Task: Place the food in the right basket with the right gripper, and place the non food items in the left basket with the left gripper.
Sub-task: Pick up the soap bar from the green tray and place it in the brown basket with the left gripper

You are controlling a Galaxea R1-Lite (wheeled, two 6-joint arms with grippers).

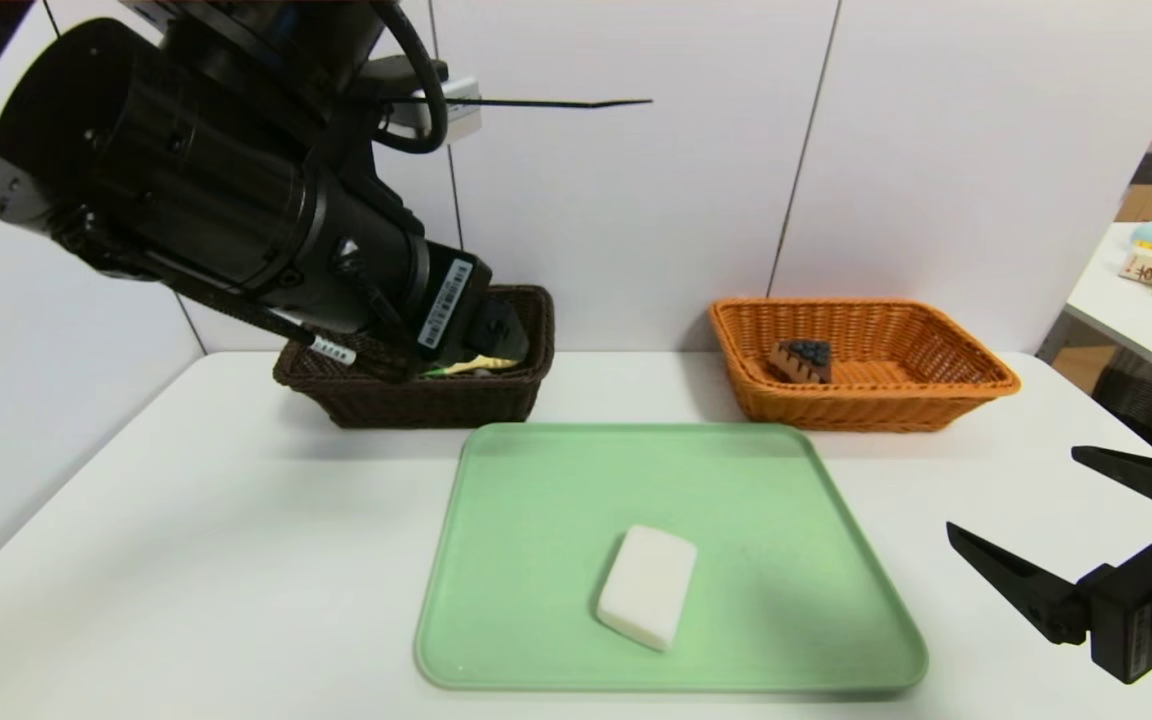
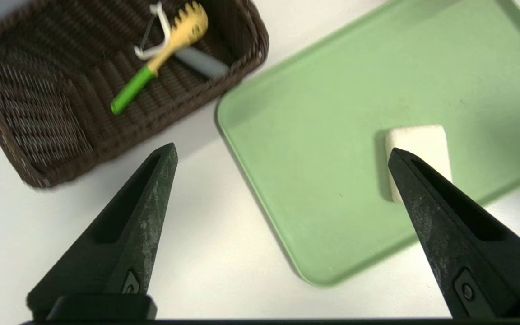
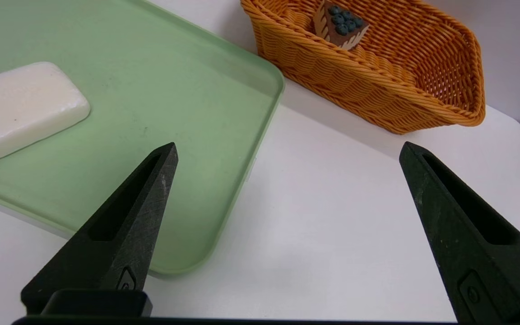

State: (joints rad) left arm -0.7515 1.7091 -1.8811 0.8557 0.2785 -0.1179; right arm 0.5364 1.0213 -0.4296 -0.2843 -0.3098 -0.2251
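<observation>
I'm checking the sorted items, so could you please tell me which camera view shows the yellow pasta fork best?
The left wrist view: the yellow pasta fork lies fully visible inside the dark basket. The head view shows only a yellow sliver behind the left arm; the right wrist view misses it.

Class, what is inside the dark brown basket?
The dark brown basket holds a yellow, green-handled pasta fork over a white and grey peeler. The fork covers part of the peeler.

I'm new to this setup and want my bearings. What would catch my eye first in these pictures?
A white rectangular soap-like bar lies alone on the pale green plastic tray at the table's centre. Behind it stand a dark brown wicker basket holding a yellow-and-green pasta fork, and an orange wicker basket holding a blueberry cake slice. The bulky left arm's hand hangs open near the dark brown wicker basket.
</observation>
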